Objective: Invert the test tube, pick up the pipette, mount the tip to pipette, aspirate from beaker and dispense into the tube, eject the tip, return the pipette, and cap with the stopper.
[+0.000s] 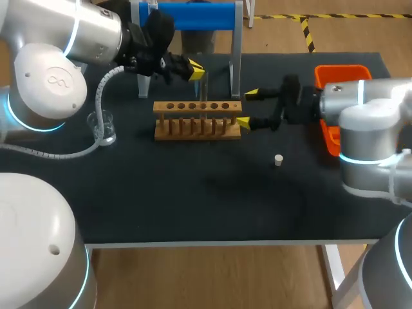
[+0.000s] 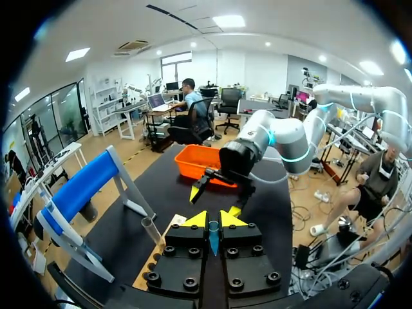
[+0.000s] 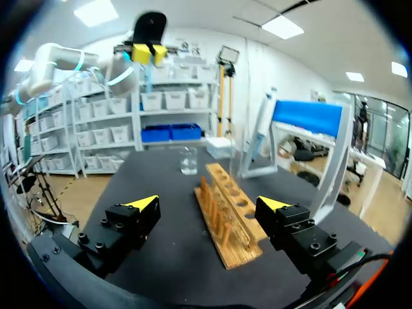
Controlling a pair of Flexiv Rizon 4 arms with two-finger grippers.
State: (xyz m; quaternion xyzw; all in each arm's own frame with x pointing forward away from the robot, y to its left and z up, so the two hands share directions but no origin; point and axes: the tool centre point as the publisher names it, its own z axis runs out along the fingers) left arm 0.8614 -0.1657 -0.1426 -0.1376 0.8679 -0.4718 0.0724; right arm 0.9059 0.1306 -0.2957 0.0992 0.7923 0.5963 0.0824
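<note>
L gripper (image 1: 196, 69): fingers together, clamped on blue pipette tip (seen in the wrist view), held raised above wooden rack (image 1: 197, 120). R gripper (image 1: 247, 107): fingers wide apart, level w/ rack's near end. One tip sits right at that end; contact cannot be told. Stopper (image 1: 278, 159) lies on desk (image 1: 193, 206), near R fingers but apart. Beaker (image 1: 103, 126) stands past rack's far end, well apart from both sets of fingers

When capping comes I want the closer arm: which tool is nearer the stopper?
Right. The right tool, open at the rack's end, sits close to the stopper; the left tool holds a pipette tip above the rack, farther away.
</note>
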